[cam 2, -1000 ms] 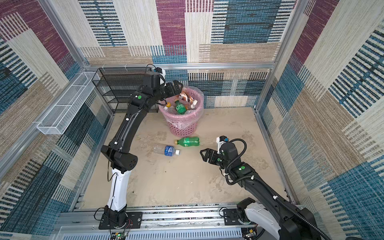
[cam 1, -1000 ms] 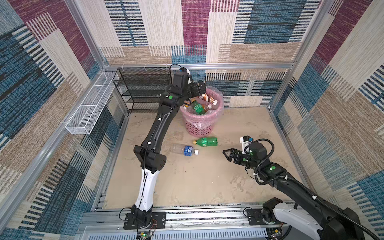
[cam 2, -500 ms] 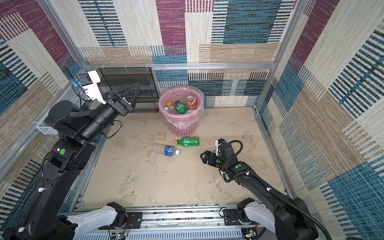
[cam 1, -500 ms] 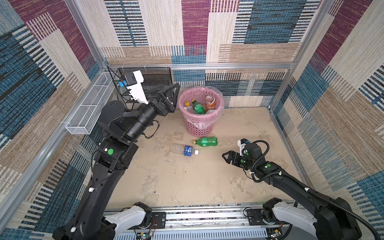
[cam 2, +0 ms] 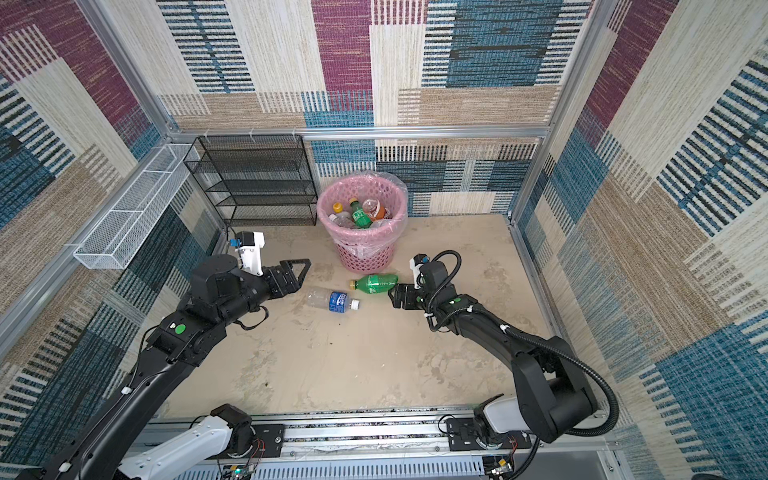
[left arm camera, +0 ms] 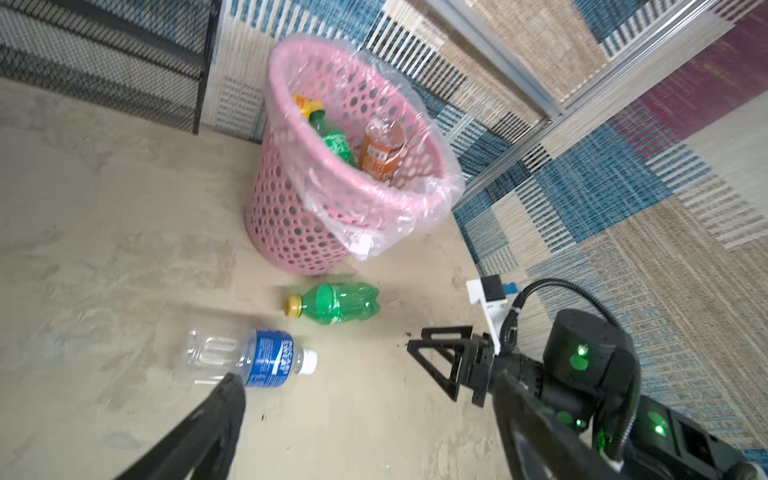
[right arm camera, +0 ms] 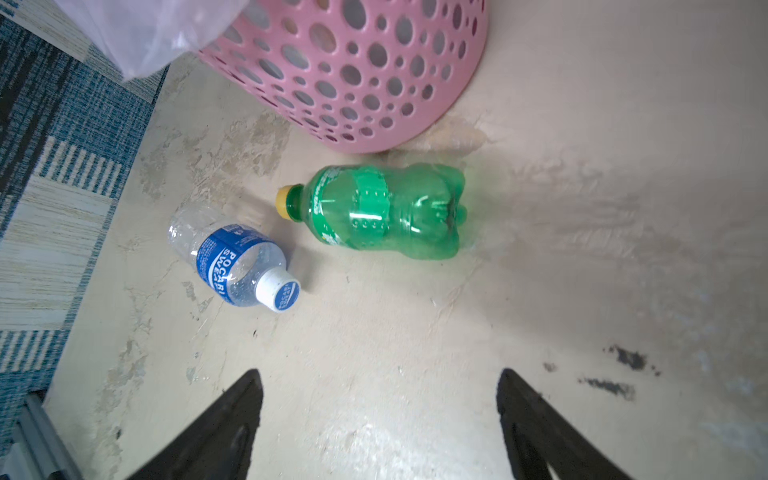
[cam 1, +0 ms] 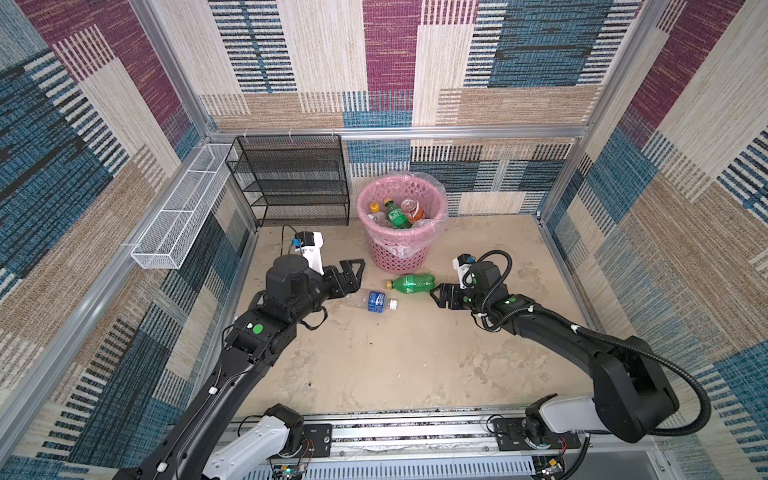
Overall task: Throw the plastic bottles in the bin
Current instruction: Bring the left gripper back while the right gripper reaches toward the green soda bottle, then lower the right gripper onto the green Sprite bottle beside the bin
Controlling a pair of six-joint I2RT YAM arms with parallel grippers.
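Both top views are bright, with even, diffuse light; the arms cast only faint, soft shadows on the tabletop. The left wrist view is smeared by motion, and the clear bottle looks streaked. The right wrist view is sharper, with white glints on the green bottle. The right end effector is soft at the bottom edge.

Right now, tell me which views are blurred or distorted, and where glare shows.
Left wrist view: blur smears the clear bottle and floor, sheen on the plastic liner of the bin. Right wrist view: green bottle sharp, right gripper a dark silhouette. Both top views: crisp, evenly lit, soft shadows, frame posts splayed by the wide lens.
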